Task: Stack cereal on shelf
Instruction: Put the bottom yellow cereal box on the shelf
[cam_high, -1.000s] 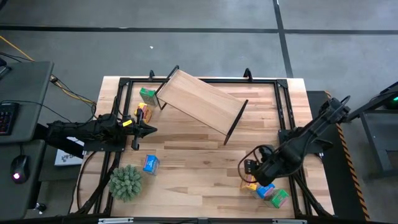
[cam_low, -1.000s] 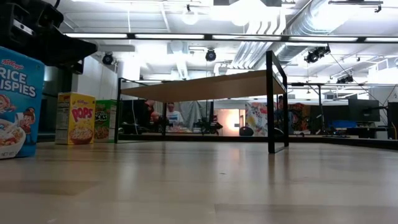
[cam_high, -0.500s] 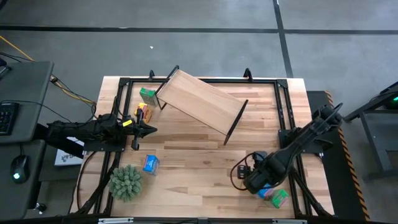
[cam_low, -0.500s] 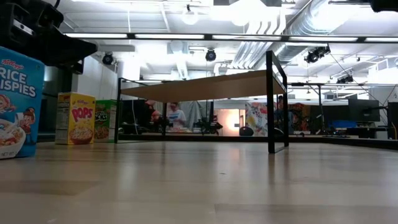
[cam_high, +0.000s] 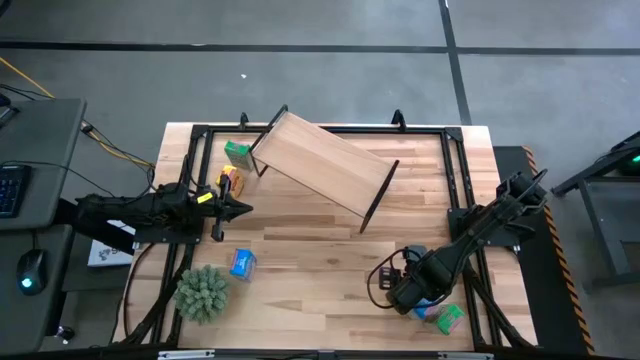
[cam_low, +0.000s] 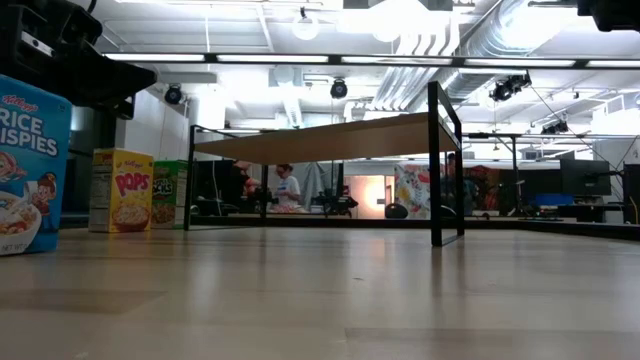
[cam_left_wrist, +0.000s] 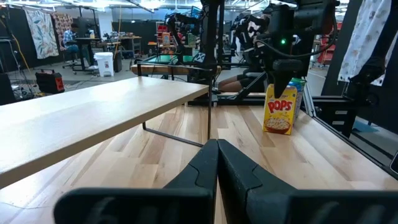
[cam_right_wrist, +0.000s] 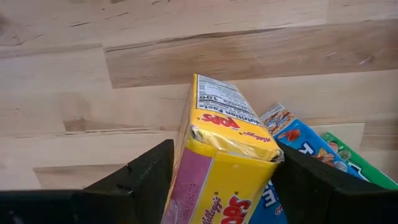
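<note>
From above, the shelf is seen standing askew on the far half of the table, and everything else is placed from it. The right end effector is lowered well to the near right of the shelf, over a cluster of cereal boxes of which a blue box and a green box show just beside it. The left end effector is held out near the shelf's left end, its fingers drawn together on nothing; a yellow box and a green box stand close by that same end, while a blue box and a fuzzy green plant ball lie farther to the near left. In the low view, the shelf is seen as a raised plank on black frame ends, with a Pops box and a green box standing beyond its left end and a Rice Krispies box close to the camera. In the left wrist view, the closed fingertips point past the shelf plank toward a yellow Pops box standing upright beyond the shelf, under the other arm. In the right wrist view, a yellow Pops box is clamped between the two dark fingers, tilted, with a blue box and a green box lying on the table right behind it.
</note>
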